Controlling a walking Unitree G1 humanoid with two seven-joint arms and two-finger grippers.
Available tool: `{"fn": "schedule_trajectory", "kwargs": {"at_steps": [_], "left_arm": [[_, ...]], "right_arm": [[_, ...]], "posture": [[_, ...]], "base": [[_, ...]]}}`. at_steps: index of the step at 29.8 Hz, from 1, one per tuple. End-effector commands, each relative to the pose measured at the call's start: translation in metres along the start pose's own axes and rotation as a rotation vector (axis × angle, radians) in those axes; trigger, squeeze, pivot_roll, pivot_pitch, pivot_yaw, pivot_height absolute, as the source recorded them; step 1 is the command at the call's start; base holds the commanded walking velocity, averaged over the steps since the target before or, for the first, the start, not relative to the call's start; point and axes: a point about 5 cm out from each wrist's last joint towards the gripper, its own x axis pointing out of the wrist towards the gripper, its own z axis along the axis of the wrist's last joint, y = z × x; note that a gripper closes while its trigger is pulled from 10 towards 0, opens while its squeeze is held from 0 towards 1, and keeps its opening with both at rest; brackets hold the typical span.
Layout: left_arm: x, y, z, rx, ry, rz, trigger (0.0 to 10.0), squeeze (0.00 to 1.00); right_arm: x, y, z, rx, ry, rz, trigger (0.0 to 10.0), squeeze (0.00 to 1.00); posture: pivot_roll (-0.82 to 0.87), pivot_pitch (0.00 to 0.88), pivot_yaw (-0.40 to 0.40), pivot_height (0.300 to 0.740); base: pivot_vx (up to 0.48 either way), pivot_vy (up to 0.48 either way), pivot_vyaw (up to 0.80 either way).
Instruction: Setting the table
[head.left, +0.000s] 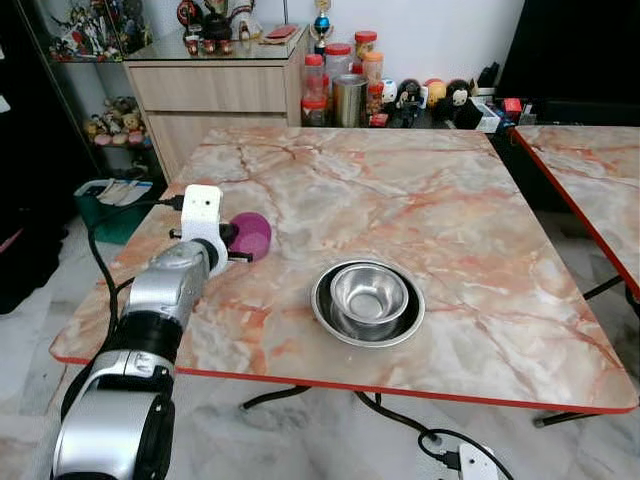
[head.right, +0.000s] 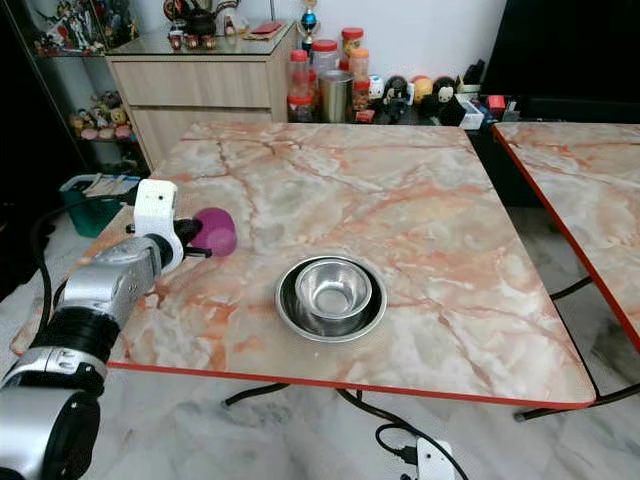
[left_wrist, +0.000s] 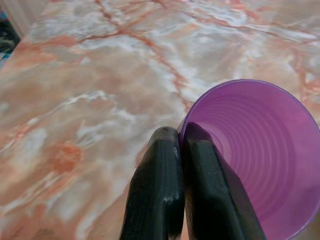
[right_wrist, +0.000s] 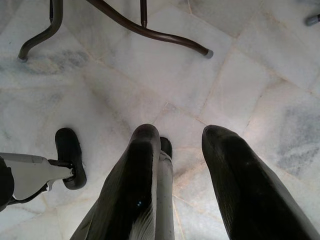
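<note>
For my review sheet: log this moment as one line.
left gripper: shut on purple cup rim | right gripper: open, idle | steel bowls: stacked on table

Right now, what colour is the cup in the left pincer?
Purple, translucent plastic cup, pinched at its rim by the left pincer. Left wrist view shows it best.

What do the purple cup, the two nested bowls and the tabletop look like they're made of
Purple cup: likely thin plastic; translucent, with fine ridges ringing the inside. The left gripper pinches its rim.
Nested bowls: metal, probably stainless steel; shiny, mirror-like grey.
Tabletop: glossy marble-pattern surface with a red edge; probably laminate rather than stone, though that's uncertain.
</note>
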Motion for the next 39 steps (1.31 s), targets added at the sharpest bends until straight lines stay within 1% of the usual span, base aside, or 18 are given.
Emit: {"fn": "schedule_trajectory", "kwargs": {"at_steps": [1,7,11,16,25,33,39], "left_arm": [[0.002,0.001,0.003,0.028,0.032,0.006,10.0,0.00],[0.005,-0.006,0.001,0.043,0.092,-0.028,10.0,0.00],[0.006,-0.006,0.001,0.058,0.121,-0.038,10.0,0.00],[0.007,-0.006,0.000,0.043,0.143,-0.046,10.0,0.00],[0.005,-0.002,0.000,0.048,0.162,-0.048,10.0,0.00],[-0.002,0.008,0.001,0.037,0.166,-0.047,10.0,0.00],[-0.004,0.008,0.002,0.030,0.174,-0.060,10.0,0.00]], "right_arm": [[0.000,0.001,0.003,0.013,-0.009,0.002,10.0,0.00],[0.000,0.001,0.002,0.017,-0.009,0.001,10.0,0.00],[0.000,0.001,0.002,0.018,-0.009,0.001,10.0,0.00],[0.000,0.001,0.002,0.021,-0.009,0.000,10.0,0.00],[0.000,0.001,0.002,0.022,-0.008,0.001,10.0,0.00],[0.000,0.002,0.002,0.022,-0.008,0.002,10.0,0.00],[0.000,0.002,0.002,0.021,-0.006,0.005,10.0,0.00]], "posture": [[0.05,0.000,0.025,0.728],[0.05,0.000,0.026,0.728],[0.05,0.000,0.029,0.728],[0.05,0.000,0.030,0.728],[0.06,0.000,0.032,0.728],[0.07,0.000,0.031,0.728],[0.07,0.000,0.031,0.728]], "base": [[0.000,0.000,0.00],[0.000,0.000,0.00],[0.000,0.000,0.00],[0.000,0.000,0.00],[0.000,0.000,0.00],[0.000,0.000,0.00],[0.000,0.000,0.00]]}}
